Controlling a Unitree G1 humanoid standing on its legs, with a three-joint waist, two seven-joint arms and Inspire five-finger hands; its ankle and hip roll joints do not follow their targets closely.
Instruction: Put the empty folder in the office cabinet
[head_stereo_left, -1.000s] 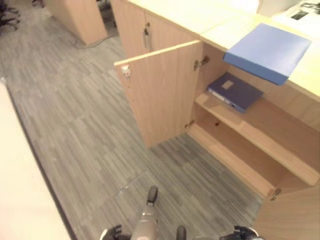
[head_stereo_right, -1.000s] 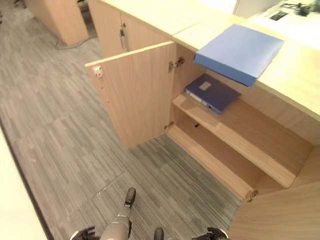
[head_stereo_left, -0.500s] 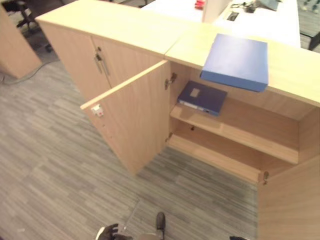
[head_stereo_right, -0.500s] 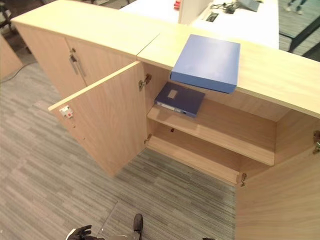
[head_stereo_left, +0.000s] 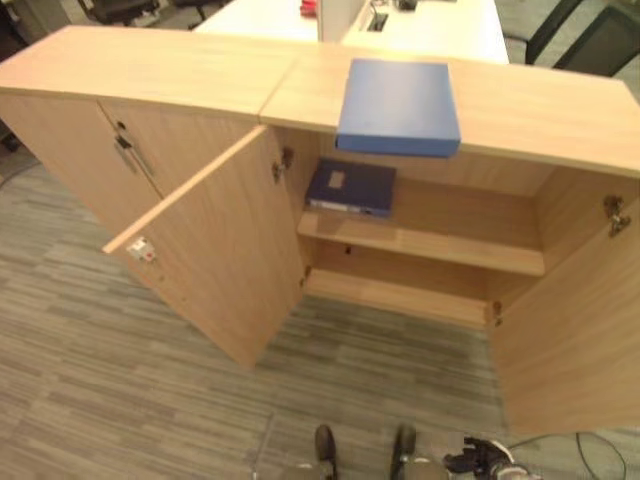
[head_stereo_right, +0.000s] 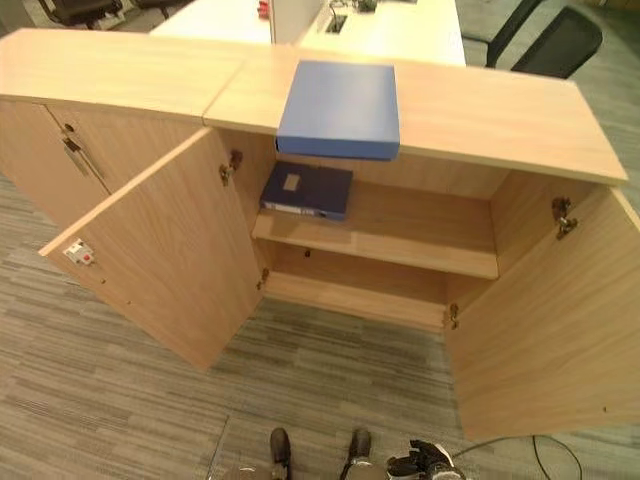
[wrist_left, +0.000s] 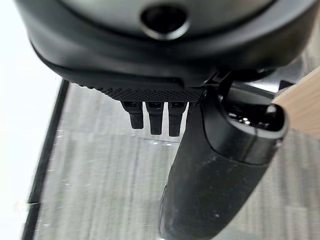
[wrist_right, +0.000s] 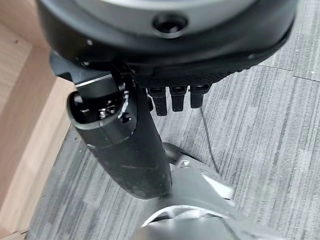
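Right eye view: light blue folder (head_stereo_right: 338, 108) flat on the cabinet (head_stereo_right: 520, 120) top at 12 o'clock, front edge overhanging the open compartment; darker folder (head_stereo_right: 307, 189) on the upper shelf (head_stereo_right: 400, 245), its pale label too small to read. Left hand (wrist_left: 220, 150) and right hand (wrist_right: 125, 145) empty, fingers seemingly relaxed straight. Likely risks: overhanging folder tipped off by a clumsy reach, or an arm clipping the open left door (head_stereo_right: 160, 250).

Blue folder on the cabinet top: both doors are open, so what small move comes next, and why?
Probably raise the right hand toward the light blue folder. It lies flat on the cabinet top, its front edge overhanging the open compartment, untouched. Both hands hang low and hold nothing, the left hand included. The upper shelf has bare space beside the dark folder.
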